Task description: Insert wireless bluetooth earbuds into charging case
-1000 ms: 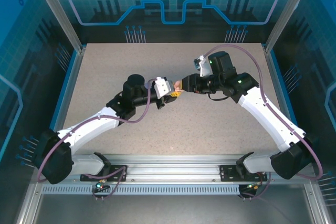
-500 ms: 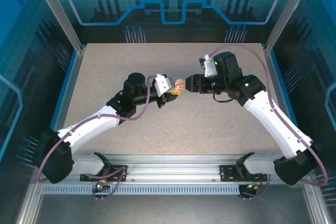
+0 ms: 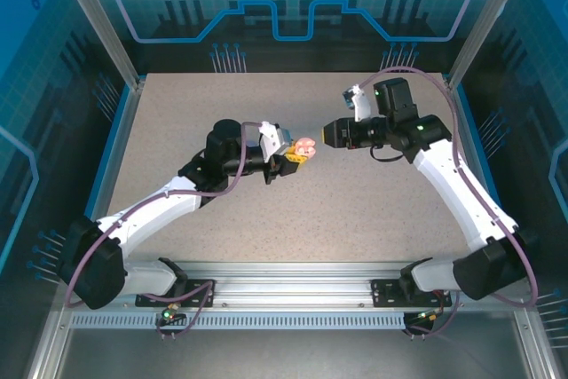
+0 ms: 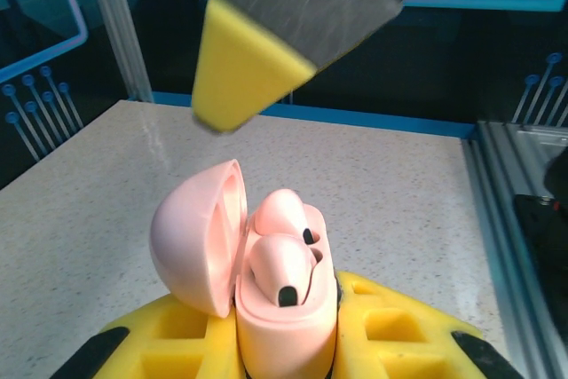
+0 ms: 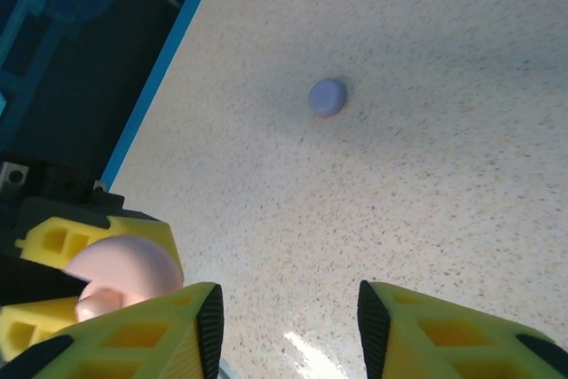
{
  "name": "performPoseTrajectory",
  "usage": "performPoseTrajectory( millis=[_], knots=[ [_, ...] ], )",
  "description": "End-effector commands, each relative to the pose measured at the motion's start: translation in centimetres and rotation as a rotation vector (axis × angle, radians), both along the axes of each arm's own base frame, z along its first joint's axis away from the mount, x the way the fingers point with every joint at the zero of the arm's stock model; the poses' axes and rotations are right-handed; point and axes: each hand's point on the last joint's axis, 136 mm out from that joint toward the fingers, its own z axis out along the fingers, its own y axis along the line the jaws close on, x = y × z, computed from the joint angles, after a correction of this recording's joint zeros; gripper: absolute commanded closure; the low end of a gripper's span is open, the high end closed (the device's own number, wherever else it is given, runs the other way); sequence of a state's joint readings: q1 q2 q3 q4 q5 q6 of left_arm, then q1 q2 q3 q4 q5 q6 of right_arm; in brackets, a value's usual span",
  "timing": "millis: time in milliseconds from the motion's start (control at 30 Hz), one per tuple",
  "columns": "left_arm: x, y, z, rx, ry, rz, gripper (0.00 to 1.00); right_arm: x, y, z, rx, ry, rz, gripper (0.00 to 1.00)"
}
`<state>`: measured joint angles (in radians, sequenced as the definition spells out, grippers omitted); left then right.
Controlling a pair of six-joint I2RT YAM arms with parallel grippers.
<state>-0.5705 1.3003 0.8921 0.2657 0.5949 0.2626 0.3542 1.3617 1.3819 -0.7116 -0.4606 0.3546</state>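
Our left claw (image 3: 298, 155) clamps the open case (image 4: 286, 317), both earbuds (image 4: 282, 265) seated, above the surface (image 3: 355, 210); our parted, empty right claw (image 5: 288, 326) beside it could bump the lid (image 4: 191, 246), jolting one loose.

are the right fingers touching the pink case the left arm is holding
Apart. In the left wrist view, bare table shows between the right fingers overhead and the open pink case.
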Motion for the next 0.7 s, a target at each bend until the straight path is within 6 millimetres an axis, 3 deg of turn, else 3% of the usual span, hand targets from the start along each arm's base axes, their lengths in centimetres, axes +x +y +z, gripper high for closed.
performPoseTrajectory(
  millis=[0, 300, 667],
  knots=[
    [-1.5, -0.2, 2.2, -0.045, -0.009, -0.078, 0.95, -0.4, 1.3, 0.1, 0.047, -0.008, 0.109, 0.55],
    [-1.6, -0.6, 2.3, -0.053, 0.0, -0.103, 0.95, -0.4, 2.4, -0.8, 0.075, 0.03, 0.178, 0.56],
    [0.3, -0.3, 0.7, -0.031, 0.079, -0.024, 0.95, -2.3, 2.9, 1.7, 0.145, -0.061, 0.261, 0.57]
  ],
)
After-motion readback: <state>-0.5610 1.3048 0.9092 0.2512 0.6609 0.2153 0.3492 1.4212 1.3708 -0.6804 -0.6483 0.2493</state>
